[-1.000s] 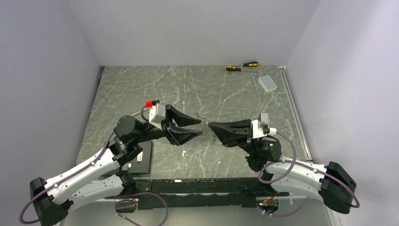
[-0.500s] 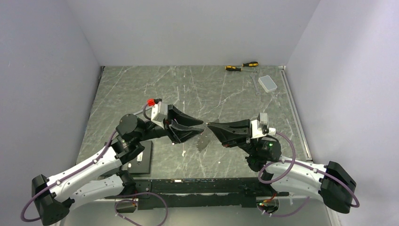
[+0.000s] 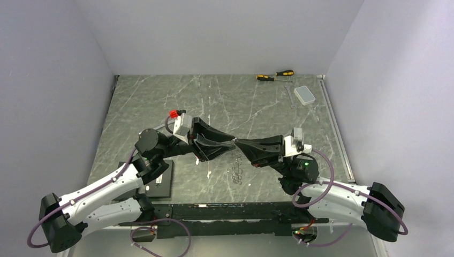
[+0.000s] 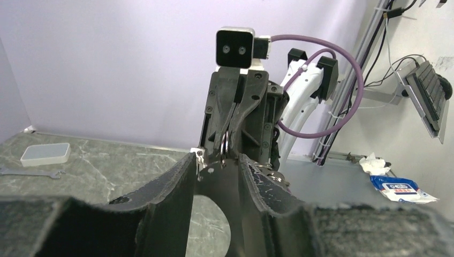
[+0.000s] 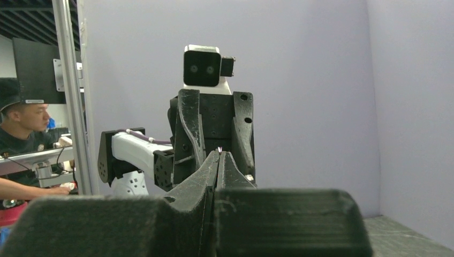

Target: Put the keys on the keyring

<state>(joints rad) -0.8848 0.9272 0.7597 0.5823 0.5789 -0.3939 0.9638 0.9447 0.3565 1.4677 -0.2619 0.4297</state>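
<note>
My right gripper (image 3: 238,142) is shut; its tips pinch a thin silver ring, the keyring (image 4: 225,144), seen edge-on in the left wrist view. My left gripper (image 3: 231,145) is open, with its fingers (image 4: 184,166) on either side of the right gripper's tip and the ring between them. A small cluster of silvery metal pieces (image 3: 236,172) shows below the two tips. I cannot tell whether it hangs or lies on the table. Silvery pieces (image 4: 270,172) also show behind my left gripper's right finger. No green-headed key is in view.
Two yellow-and-black screwdrivers (image 3: 266,78) lie at the back edge, with a wrench (image 3: 289,96) and a clear box (image 3: 305,95) at the back right. A flat black box (image 3: 160,179) sits under the left arm. A rail runs along the table's right edge.
My left gripper has moved right until its open fingers surround the right gripper's tip. A blurred grey thing under the tips half a second ago now shows lower as a small metal cluster.
</note>
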